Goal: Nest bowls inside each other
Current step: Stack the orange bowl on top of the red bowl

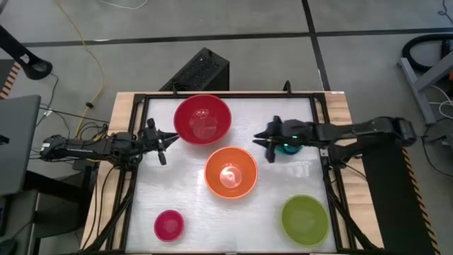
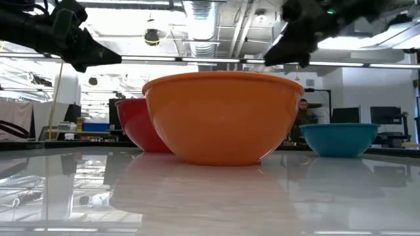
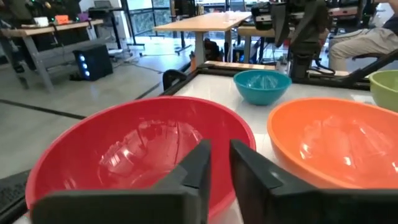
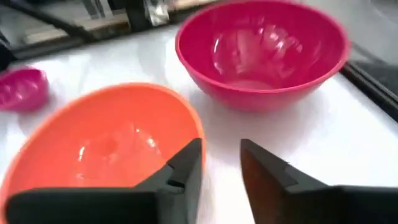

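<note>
Five bowls stand upright on their bases on the white table. The red bowl is at the far middle and the orange bowl at the centre. The small pink bowl is near left and the lime green bowl near right. The teal bowl is partly hidden under my right arm. My left gripper hovers left of the red bowl, open by a narrow gap. My right gripper hangs open above the teal bowl, to the right of the red bowl. Both grippers hold nothing.
A black frame borders the table on all sides. Bare table lies between the bowls, widest at the near middle between the pink and green bowls. In the low view the orange bowl stands in front of the red bowl, with the teal bowl to the right.
</note>
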Tool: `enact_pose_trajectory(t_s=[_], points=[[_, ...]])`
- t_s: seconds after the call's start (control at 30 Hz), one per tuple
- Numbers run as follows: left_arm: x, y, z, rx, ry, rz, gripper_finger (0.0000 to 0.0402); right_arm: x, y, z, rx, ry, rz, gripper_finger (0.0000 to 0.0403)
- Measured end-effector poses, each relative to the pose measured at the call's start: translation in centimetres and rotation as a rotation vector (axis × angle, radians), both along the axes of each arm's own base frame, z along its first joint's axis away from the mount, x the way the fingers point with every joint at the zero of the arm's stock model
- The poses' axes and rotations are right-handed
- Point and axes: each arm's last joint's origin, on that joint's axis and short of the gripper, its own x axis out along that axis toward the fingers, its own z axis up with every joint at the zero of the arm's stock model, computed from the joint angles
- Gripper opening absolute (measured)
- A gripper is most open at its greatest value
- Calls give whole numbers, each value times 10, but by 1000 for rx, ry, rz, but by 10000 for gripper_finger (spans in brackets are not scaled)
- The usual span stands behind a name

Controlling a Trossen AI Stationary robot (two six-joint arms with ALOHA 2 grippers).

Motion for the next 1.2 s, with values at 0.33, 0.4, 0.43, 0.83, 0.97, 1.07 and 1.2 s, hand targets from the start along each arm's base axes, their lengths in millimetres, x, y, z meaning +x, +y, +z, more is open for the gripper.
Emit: enact_pose_trajectory(t_s=[0.33,0.4,0.43,0.83,0.97,1.07,1.2], points=[[0,-1,-2,-11,16,-28,186,74,-7,15,-47,421,44,260],[0,-1,-2,-12,17,-41,199,87,-7,8,-48,484,52,261],[0,-1,-2,-13,17,-45,204,93,-7,5,-46,511,54,261],[0,-1,-2,-12,17,-42,213,122,-29,-39,168,706,0,260],[0,-1,-2,-11,18,-40,213,127,-32,-53,169,744,-12,260],[0,-1,-2,-11,18,-32,213,129,-33,-59,150,764,-10,258],[0,-1,-2,-10,18,-25,213,131,-32,-62,146,765,-4,233]])
